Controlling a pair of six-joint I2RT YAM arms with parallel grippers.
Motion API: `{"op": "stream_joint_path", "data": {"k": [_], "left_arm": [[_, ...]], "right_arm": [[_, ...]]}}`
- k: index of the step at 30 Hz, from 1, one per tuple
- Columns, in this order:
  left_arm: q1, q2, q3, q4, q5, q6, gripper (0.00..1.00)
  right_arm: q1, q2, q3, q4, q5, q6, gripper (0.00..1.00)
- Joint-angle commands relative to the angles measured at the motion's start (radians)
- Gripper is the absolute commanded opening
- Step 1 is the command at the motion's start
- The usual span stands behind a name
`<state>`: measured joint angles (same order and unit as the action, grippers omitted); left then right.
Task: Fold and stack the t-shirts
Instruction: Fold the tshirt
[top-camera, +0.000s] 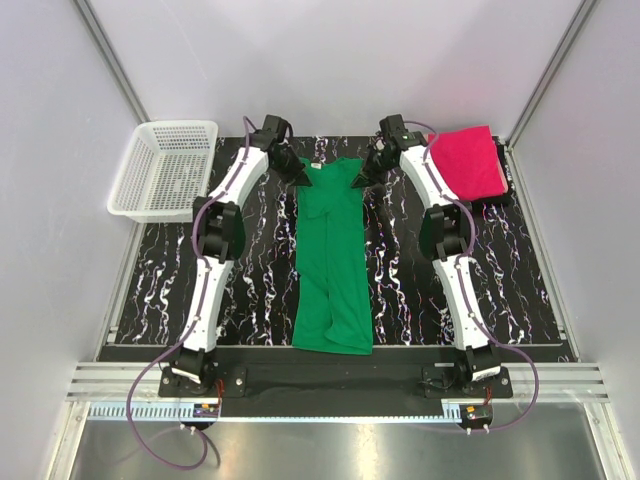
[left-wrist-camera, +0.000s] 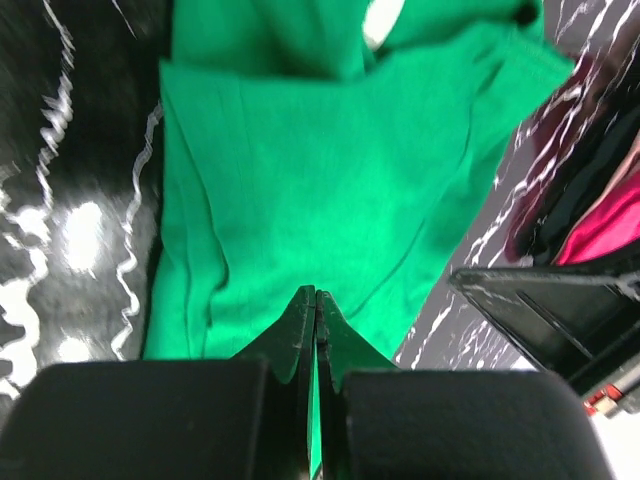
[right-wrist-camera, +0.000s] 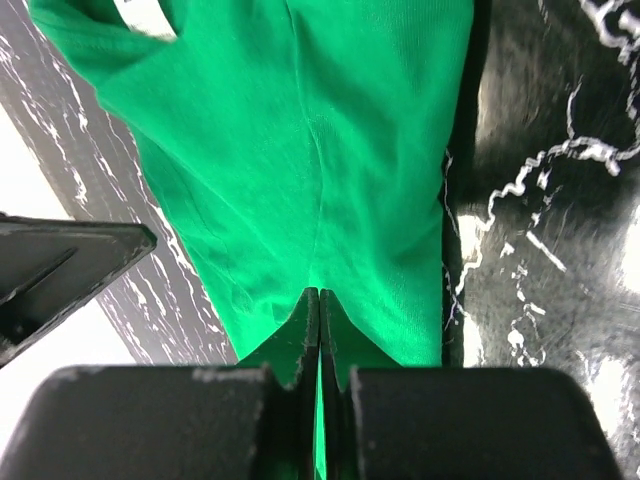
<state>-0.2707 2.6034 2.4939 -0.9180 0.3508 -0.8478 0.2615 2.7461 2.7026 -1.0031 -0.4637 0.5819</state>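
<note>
You had the green shirt (top-camera: 333, 260) lying lengthwise down the middle of the mat (top-camera: 250, 285). It was already narrowed into a long strip, with the collar at the mat's far edge and the hem at its near edge. The pink shirt (top-camera: 468, 160) lay folded at the mat's far right corner. The basket (top-camera: 165, 170) stood on the mat's far left corner.

Your left gripper (left-wrist-camera: 316, 295) was clamped tight on green cloth at the collar end of the strip. Your right gripper (right-wrist-camera: 319, 295) was pinched closed on the same end, on the other shoulder. Both wrist views showed only a thin edge of fabric between the jaws.

My reading was that you were set to release the collar end near where it was. That thin bite was the first risk. A quick pull could have drawn the cloth out of one pincer and left one shoulder behind. The collar end would also have landed crooked if the two arms had travelled at different heights or speeds. The layers tucked along the strip's sides could have fallen open if you had lifted high. Your right arm stood close to the pink shirt, so a wide elbow swing near the mat's far right corner could have knocked that fold loose.
</note>
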Motion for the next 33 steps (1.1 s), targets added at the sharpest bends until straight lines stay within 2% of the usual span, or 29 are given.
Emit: {"op": "stream_joint_path", "data": {"k": [1,22,33], "left_arm": [[0.007,0.021,0.04,0.041,-0.007,-0.004,0.0],[-0.005,0.109,0.082,0.048,-0.049,-0.042,0.0],[-0.001,0.135,0.105,0.14,-0.05,-0.085,0.0]], "right_arm": [[-0.002,0.024,0.043,0.032,0.007,-0.002,0.0],[-0.015,0.109,0.083,0.008,0.066,0.012,0.0],[-0.038,0.144,0.131,0.043,0.059,0.029,0.0]]}}
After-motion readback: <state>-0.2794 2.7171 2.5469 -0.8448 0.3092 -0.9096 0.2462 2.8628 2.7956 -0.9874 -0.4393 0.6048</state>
